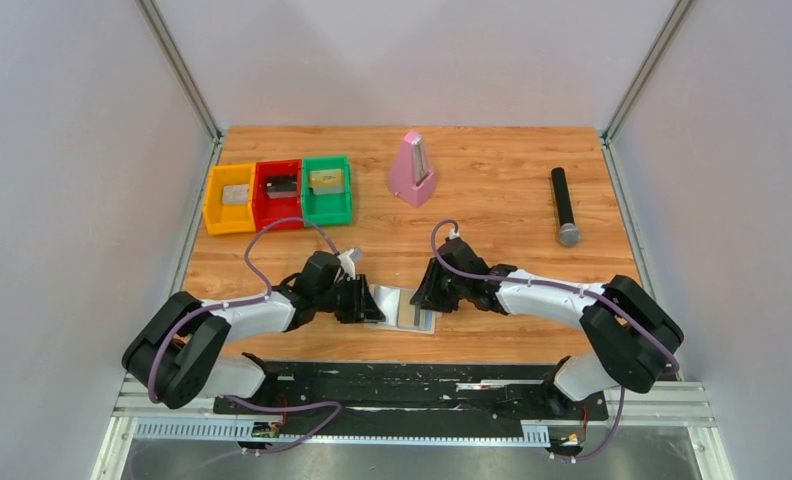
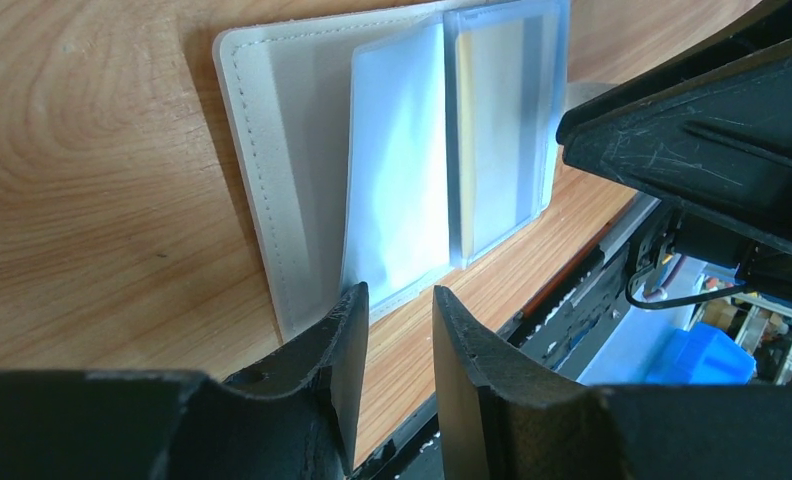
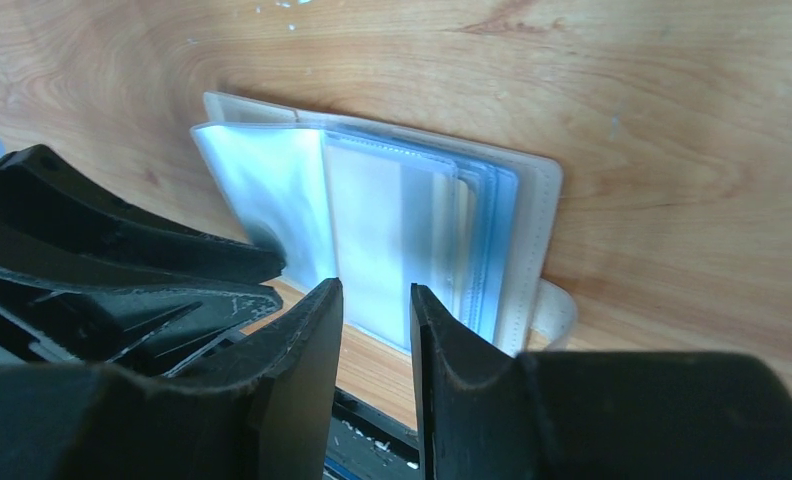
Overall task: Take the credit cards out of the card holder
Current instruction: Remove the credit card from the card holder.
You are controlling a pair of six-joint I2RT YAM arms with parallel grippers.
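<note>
We find holder [image 1: 397, 303] flanked close by left gripper [image 2: 400, 310] and right gripper [image 3: 377, 300]; open table [image 1: 492, 190] on far side. Bins [image 1: 279, 193], metronome [image 1: 412, 170], microphone [image 1: 564, 206] stand well back.

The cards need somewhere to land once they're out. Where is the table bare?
Bare wood lies between the pink metronome and the microphone, running back to the far edge. Crowded: the bins at far left, and the card holder hemmed by left gripper and right gripper.
</note>
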